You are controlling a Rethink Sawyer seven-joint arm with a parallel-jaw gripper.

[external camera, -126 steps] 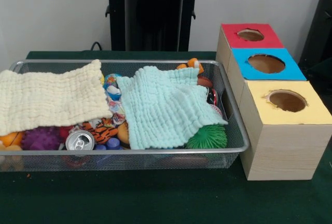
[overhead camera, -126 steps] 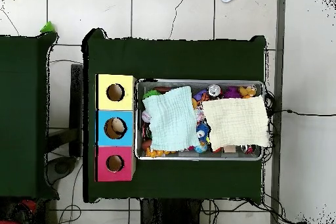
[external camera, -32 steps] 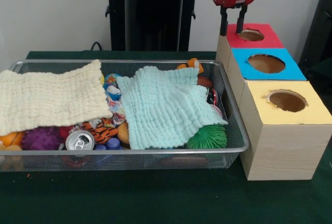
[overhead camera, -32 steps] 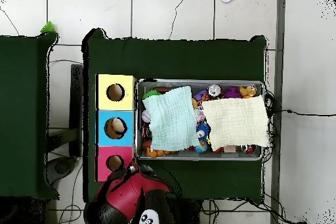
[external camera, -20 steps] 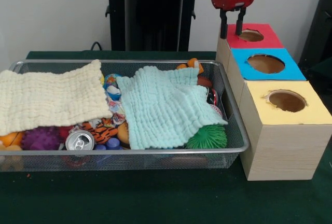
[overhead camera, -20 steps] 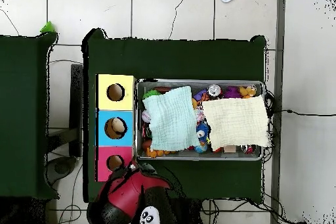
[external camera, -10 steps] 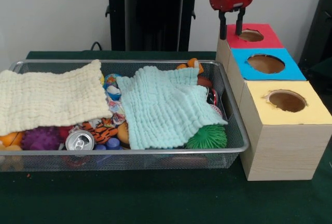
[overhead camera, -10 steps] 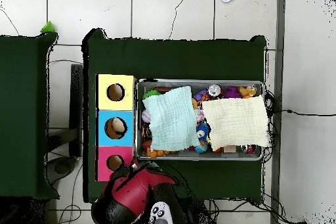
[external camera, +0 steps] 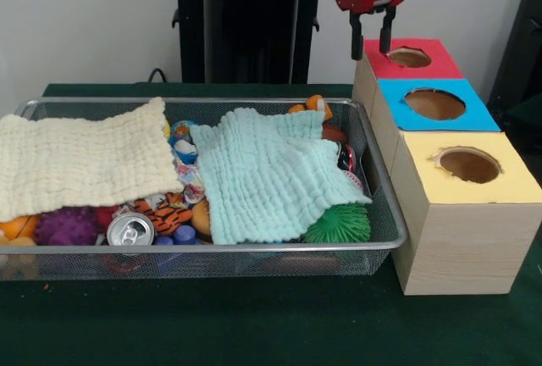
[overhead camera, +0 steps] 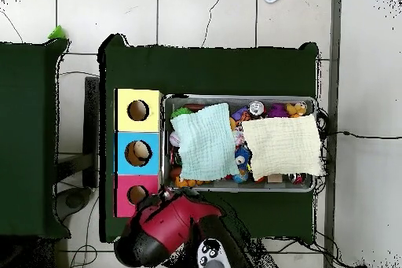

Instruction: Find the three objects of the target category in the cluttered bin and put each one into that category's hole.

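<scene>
My gripper hangs open and empty at the back, just left of the red box, above the wire bin's far right corner. From above, the red arm lies below the bin's lower left corner. The wire bin holds a pale green cloth and a cream cloth spread over the clutter. Peeking out are a silver can, a spiky green ball, a purple spiky ball and an orange tiger toy.
Three wooden boxes with round holes stand in a row right of the bin: red at the back, blue in the middle, yellow nearest. The blue hole shows something inside from above. A second green table stands at the left.
The gripper has drifted slightly left and up beside the red box. From above, the arm has swung right along the bin's lower edge. The bin's contents have not moved.
</scene>
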